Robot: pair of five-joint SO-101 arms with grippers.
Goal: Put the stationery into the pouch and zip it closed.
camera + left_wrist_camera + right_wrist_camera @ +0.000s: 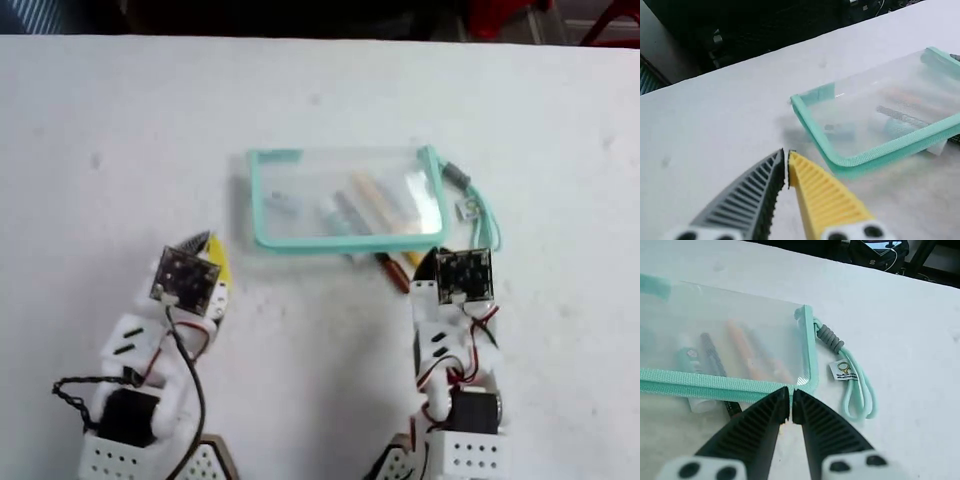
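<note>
Yellow-and-grey left end effector (786, 153) and black right end effector (790, 391) sit clenched, empty, near the pouch (254, 200).

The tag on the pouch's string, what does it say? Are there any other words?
Tag on the cord: a yellow sign and tiny print, too small to read.
Stationery seen through the pouch: some dark markings, too blurred to read.
Nothing else carries readable words or numbers.

Pouch (880, 151) cut off at one edge — stationery (900, 116) inside blurred, indistinct.
</note>
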